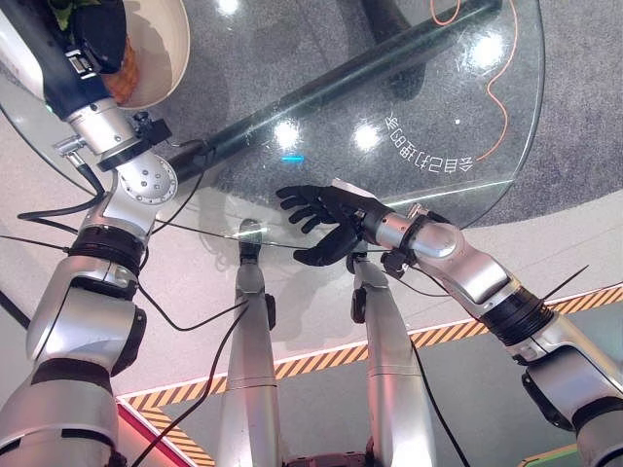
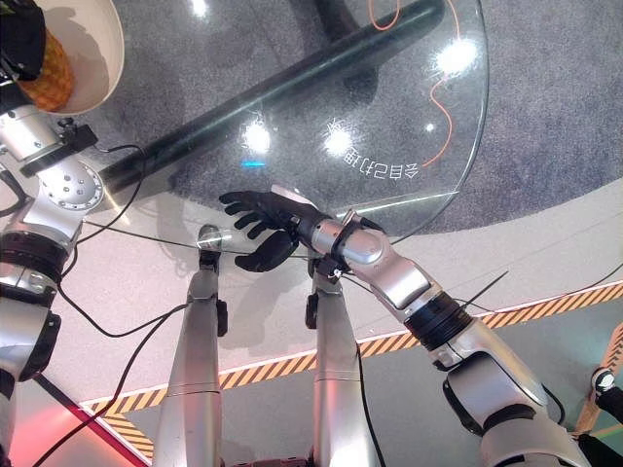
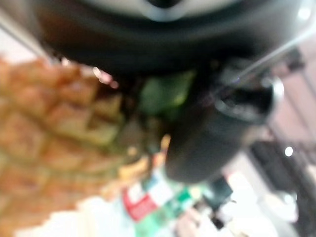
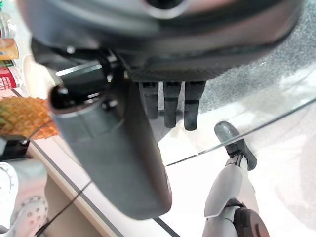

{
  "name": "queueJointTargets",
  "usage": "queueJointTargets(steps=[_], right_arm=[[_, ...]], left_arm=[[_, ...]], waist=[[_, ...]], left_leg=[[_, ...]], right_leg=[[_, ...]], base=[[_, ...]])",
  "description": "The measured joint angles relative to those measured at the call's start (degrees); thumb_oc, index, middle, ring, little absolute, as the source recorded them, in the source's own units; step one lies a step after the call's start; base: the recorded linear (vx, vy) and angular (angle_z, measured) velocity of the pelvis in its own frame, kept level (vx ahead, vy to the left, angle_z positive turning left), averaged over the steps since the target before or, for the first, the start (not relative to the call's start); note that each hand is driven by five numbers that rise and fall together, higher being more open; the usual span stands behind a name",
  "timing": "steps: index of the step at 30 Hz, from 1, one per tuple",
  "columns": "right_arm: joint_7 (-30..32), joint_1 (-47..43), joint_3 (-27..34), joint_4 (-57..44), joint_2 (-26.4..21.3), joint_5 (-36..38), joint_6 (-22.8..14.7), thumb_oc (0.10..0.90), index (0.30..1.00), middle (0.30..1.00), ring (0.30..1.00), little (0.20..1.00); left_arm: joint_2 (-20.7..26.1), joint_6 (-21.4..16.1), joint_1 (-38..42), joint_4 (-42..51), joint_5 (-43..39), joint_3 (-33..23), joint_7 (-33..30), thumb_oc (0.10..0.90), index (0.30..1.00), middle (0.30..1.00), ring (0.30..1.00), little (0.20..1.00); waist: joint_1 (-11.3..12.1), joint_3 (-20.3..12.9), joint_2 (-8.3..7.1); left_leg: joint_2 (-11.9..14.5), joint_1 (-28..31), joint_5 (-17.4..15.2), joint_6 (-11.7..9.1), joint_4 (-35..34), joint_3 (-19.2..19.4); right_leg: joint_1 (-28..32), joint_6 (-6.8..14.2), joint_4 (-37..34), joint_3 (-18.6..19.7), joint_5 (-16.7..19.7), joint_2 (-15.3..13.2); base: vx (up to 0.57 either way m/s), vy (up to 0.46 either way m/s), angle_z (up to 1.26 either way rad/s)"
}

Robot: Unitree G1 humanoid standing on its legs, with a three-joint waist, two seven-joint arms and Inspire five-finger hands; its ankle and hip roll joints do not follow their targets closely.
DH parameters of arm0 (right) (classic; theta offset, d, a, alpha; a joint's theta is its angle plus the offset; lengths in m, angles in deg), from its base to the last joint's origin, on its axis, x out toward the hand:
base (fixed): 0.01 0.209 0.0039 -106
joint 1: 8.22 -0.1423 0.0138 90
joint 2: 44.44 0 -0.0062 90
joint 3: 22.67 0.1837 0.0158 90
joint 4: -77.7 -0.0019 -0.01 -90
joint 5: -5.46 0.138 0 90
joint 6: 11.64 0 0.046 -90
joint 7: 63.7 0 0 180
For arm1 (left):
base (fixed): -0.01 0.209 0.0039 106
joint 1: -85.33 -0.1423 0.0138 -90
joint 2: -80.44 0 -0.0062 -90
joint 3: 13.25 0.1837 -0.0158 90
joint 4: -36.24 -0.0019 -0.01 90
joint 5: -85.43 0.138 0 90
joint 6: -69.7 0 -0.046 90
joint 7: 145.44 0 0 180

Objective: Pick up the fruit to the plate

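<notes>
A pineapple (image 1: 122,73) with an orange-brown skin hangs over the white plate (image 1: 161,49) at the far left of the round glass table (image 1: 438,117). My left hand (image 1: 97,39) is shut on it from the side, and the left wrist view shows the pineapple (image 3: 49,143), its green leaves (image 3: 163,94) and my thumb (image 3: 217,133) close together. My right hand (image 1: 326,219) hovers open with spread fingers over the table's near edge, holding nothing. In the right wrist view its straight fingers (image 4: 173,103) point at the glass, with the pineapple (image 4: 24,116) off to one side.
A dark pole (image 1: 370,63) runs under the glass, and an orange cable (image 1: 496,107) lies on the grey floor beneath. Striped hazard tape (image 1: 321,360) crosses the floor near me. Colourful packets (image 3: 153,202) lie beyond the pineapple.
</notes>
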Motion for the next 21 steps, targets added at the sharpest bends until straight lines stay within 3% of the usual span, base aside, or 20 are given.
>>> queueJointTargets(steps=[12,21], right_arm=[[0.8,-0.8,-0.9,-1.1,-1.6,2.2,-1.3,0.8,0.9,0.9,0.9,0.9],[1.8,-0.8,-1.9,-1.1,-1.8,2.5,-2.2,0.8,0.9,0.9,0.9,0.9]], left_arm=[[1.1,-3.6,2.8,-1.1,-5.7,-2.2,2.1,0.1,0.3,0.3,0.3,0.2],[1.6,-3.7,2.8,-1.2,-6.0,-2.2,3.4,0.1,0.3,0.3,0.3,0.2]], waist=[[0.0,-0.2,-0.44],[-0.1,-0.2,-0.66]], left_leg=[[0.5,-1.9,0.1,-0.2,0.2,-0.8],[0.5,-2.0,0.1,-0.2,0.4,-0.8]], right_leg=[[-0.8,-0.1,-1.0,-1.2,0.3,0.5],[-0.8,-0.1,-0.9,-1.2,0.4,0.5]], base=[[0.0,-0.007,0.01],[0.0,-0.007,0.0]])
